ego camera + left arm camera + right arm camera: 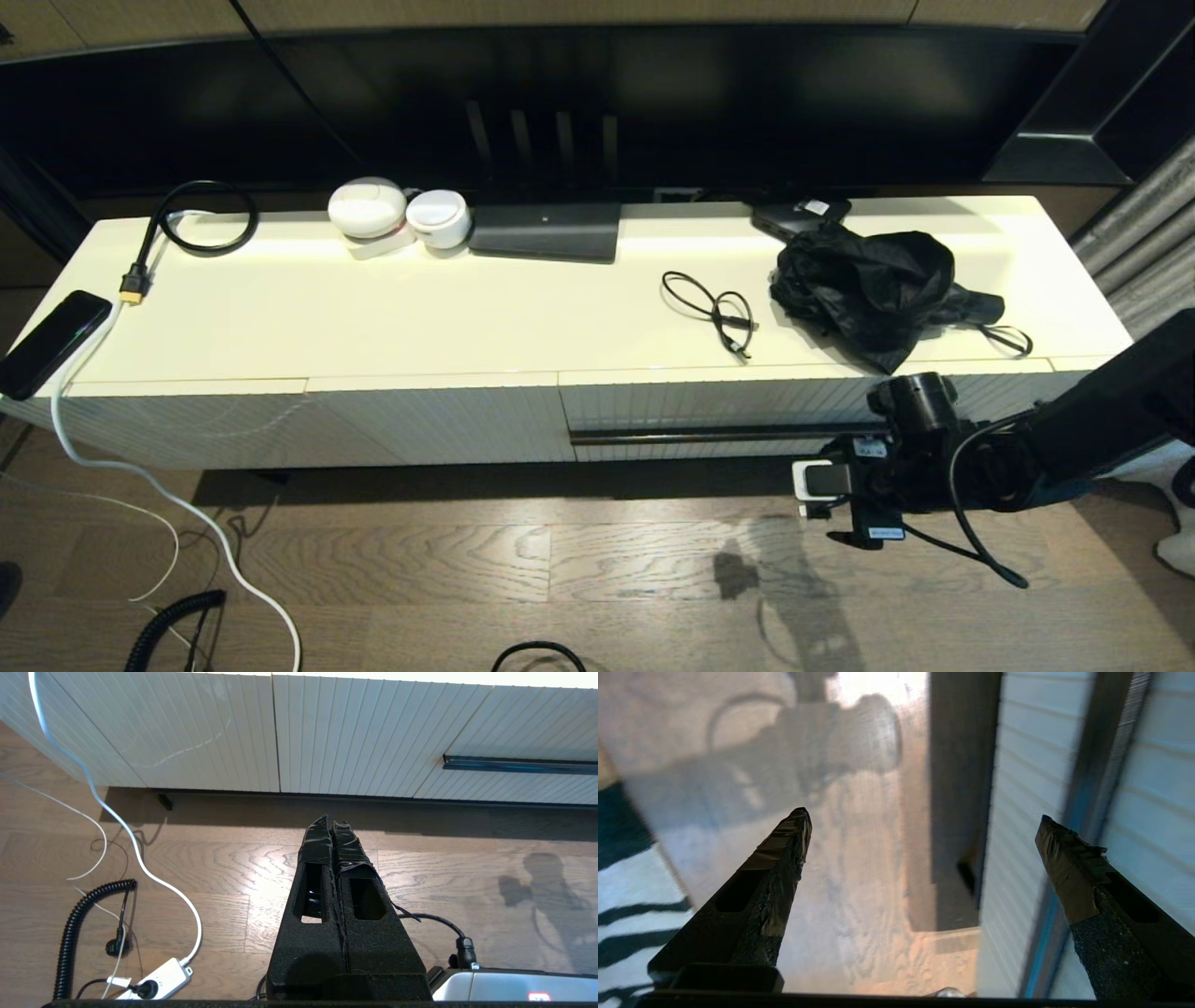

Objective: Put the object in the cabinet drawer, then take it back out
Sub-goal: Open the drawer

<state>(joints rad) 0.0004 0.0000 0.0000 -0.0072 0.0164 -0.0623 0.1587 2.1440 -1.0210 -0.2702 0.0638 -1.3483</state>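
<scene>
The cabinet drawer [728, 411] sits closed in the lower right-centre of the head view, its ribbed cream front flush with the neighbouring panels and its thin black bar handle [719, 436] running across it. The right gripper [920, 826] hangs just in front of that handle at the lower right of the head view, and in the right wrist view its jaws are spread wide, one fingertip [1057, 837] lying over the dark handle strip, the other out over the wooden floor [579, 560]; nothing is between them.

On the cabinet top [420, 317], right of centre, lies a crumpled black bag [864, 285], with a looped black cable [714, 308] just beside it to the left. Further left along the back edge stand two white rounded objects [397, 215] and a flat dark box [546, 231]. A black phone [51, 341] rests at the far left corner.

The left gripper [332, 826] shows only in its own wrist view, low over the floor before the ribbed panels, jaws pressed together and empty.
</scene>
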